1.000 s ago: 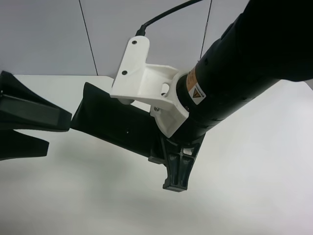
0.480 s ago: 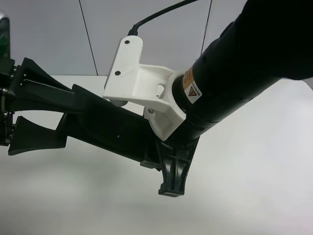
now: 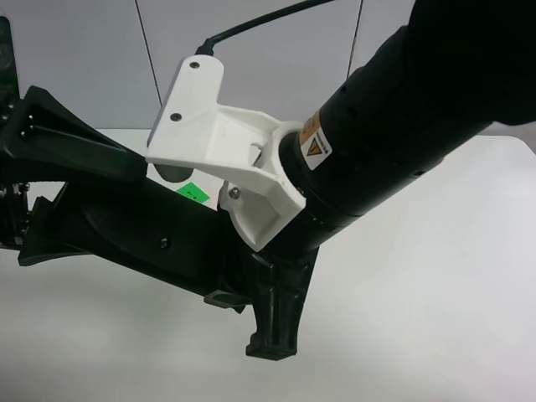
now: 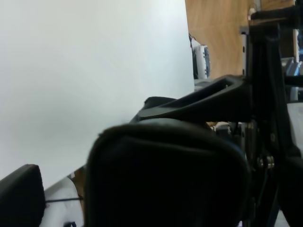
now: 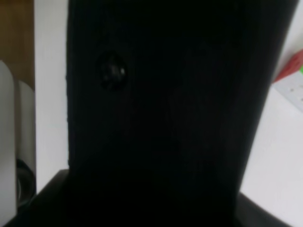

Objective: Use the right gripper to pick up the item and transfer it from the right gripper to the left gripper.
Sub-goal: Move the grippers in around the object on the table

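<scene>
The item (image 3: pixel 151 239), a flat black soft case, is held in the air above the white table (image 3: pixel 419 293). The right gripper (image 3: pixel 251 289), on the thick black arm with the white bracket (image 3: pixel 218 142) and warning sticker, is shut on one end of it. The case fills the right wrist view (image 5: pixel 165 118). The left gripper (image 3: pixel 92 197) comes in from the exterior high view's left. Its jaws stand open around the case's free end, one finger above (image 3: pixel 84 151) and one below. In the left wrist view the case end (image 4: pixel 165 175) lies between the fingers (image 4: pixel 19 194), with a gap at one side.
A small green patch (image 3: pixel 193 191) of something on the table shows behind the bracket. A red and green object (image 5: pixel 294 66) sits at the edge of the right wrist view. The grey wall stands behind the table.
The right arm has carried the case toward the exterior high view's left and lower. The left gripper has come in, and its open jaws now straddle the case's end.
</scene>
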### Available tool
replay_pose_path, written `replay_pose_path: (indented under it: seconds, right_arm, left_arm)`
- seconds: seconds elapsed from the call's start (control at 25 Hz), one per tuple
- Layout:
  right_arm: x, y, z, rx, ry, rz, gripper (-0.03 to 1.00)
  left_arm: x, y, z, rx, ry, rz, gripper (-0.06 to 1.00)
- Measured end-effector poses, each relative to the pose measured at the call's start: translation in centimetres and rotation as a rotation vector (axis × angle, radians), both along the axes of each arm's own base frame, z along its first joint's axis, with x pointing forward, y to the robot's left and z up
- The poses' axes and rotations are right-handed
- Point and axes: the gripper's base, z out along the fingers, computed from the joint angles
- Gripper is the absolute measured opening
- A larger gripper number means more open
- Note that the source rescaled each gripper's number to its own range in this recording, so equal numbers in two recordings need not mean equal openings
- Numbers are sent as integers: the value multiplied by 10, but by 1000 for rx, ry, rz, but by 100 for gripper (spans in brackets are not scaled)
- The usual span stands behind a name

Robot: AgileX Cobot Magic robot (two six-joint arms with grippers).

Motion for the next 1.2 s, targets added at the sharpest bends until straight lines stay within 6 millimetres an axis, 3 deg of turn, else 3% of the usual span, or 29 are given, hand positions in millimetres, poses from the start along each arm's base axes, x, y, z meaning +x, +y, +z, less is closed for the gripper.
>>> replay_pose_path:
  seconds: [0.32,0.64,0.96,1.0,1.04,1.12,1.16,1.2]
  right_arm:
    - [1,3,2,43,-13,-6,1]
    - [-1,6,4,78,17,-11,0]
    - [-2,6,4,81,42,-14,0]
    - [-3,6,4,81,43,-14,4]
    - [-3,6,4,83,43,-15,21]
    - [-2,6,5,94,36,-15,67]
    - [-2,7,5,95,34,-14,81]
    - [-2,7,5,95,32,-14,88]
  left_arm:
    - [-2,-1,1,-19,10,-18,49]
    - [-1,-3,4,-59,10,-9,13]
    - [-3,-4,5,-73,14,-28,6]
    - [-3,-4,5,-74,14,-29,5]
    - [-3,-4,6,-76,14,-28,5]
    - [-2,-4,7,-93,19,-19,2]
    - [-2,-4,8,-101,19,-16,2]
    - [-2,-4,8,-104,19,-15,2]
